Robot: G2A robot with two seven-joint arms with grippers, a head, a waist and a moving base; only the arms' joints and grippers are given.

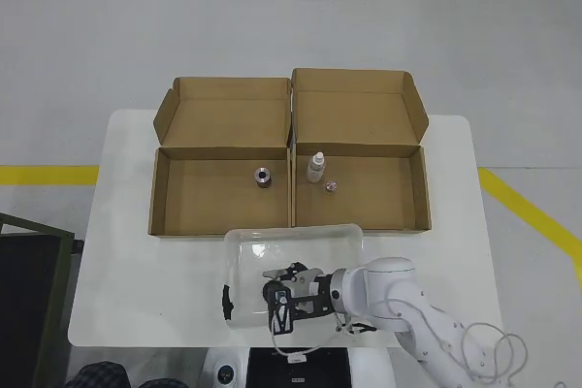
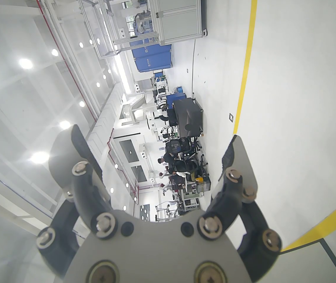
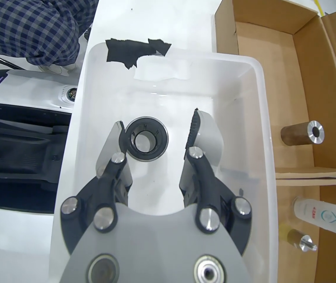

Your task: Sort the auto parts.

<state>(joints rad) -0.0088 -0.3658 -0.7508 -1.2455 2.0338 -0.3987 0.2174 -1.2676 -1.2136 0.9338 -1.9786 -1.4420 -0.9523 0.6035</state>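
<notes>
On the table (image 1: 126, 242), a tray (image 3: 185, 89) held a ring (image 3: 146, 142), judged rigid and slick. The right gripper (image 3: 159, 123) straddled it, jaws apart; clamp across the rim. The left gripper (image 2: 156, 135) also had its jaws apart.

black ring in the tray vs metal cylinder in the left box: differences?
Colour: the black ring is all dark; the metal cylinder has a bright silver end and brownish side. Shape: the ring is squat, the cylinder taller. Place: the ring lies in the white tray within the open right gripper; the cylinder stands in the left cardboard box. Shared: round, central bore.
</notes>
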